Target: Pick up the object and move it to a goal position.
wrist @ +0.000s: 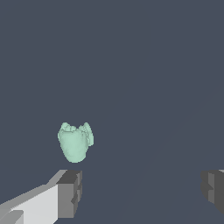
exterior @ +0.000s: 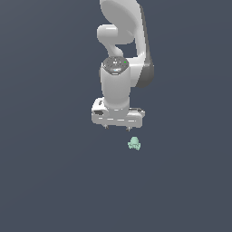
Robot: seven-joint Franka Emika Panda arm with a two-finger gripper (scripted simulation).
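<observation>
The object (exterior: 134, 144) is a tiny pale mint-green lumpy thing with small bumps. It lies on the flat dark grey surface, just below and toward the exterior view's right of my white gripper (exterior: 117, 128). In the wrist view the object (wrist: 75, 142) lies beyond one grey fingertip (wrist: 70, 192), outside the gap between the fingers. The other fingertip (wrist: 213, 190) is far apart from the first. The gripper (wrist: 142, 192) is open and empty, and apart from the object.
The white arm (exterior: 122, 41) rises behind the gripper toward the top of the exterior view. The dark grey surface (exterior: 50, 172) stretches all around. No other objects show.
</observation>
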